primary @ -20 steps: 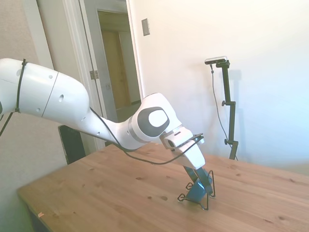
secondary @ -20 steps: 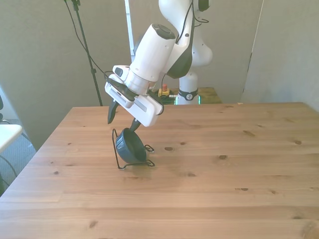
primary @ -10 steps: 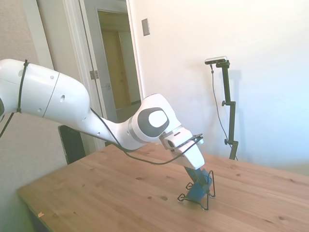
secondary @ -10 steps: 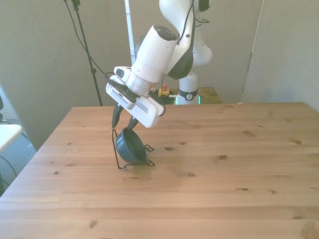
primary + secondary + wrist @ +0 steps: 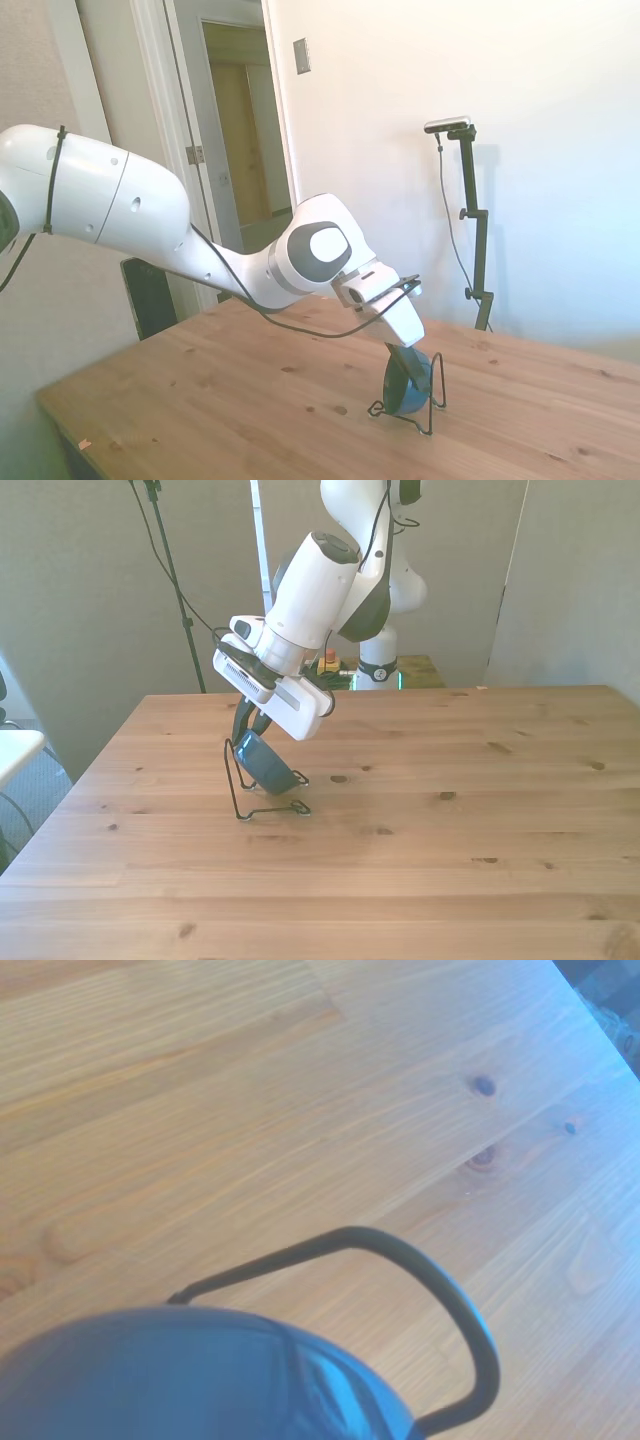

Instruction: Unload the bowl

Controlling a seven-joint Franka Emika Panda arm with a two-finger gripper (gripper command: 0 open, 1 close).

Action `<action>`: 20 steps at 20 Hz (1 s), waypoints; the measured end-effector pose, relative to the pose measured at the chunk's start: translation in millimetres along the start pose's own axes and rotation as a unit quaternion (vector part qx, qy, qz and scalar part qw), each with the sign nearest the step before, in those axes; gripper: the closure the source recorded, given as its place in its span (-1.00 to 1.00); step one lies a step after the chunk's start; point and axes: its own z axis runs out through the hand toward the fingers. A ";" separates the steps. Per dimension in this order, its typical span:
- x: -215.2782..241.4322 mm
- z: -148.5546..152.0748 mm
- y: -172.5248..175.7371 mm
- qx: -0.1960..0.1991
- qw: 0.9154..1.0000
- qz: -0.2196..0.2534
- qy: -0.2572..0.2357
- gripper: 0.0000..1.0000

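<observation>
Count: one bowl (image 5: 266,762), held at the gripper (image 5: 250,727); one black wire rack (image 5: 262,792), directly under the gripper; one tabletop (image 5: 450,860) beneath both; one white arm (image 5: 310,590)

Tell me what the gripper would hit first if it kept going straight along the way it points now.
The gripper points down at a slant and is already on the bowl, which sits tilted in the wire rack. Pushed on, it would likely drive the bowl into the rack's base, then the table.
</observation>
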 end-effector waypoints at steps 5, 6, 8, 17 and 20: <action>2.7 -7.7 -2.8 0.007 1.000 0.002 0.003 1.00; 4.1 -11.7 -3.8 0.011 1.000 0.003 0.004 1.00; 4.7 -21.8 -6.2 0.020 1.000 0.004 0.006 1.00; -46.2 -87.6 -36.9 0.079 0.996 -0.022 -0.019 1.00; -72.0 -102.2 -51.2 0.107 0.993 -0.027 -0.045 1.00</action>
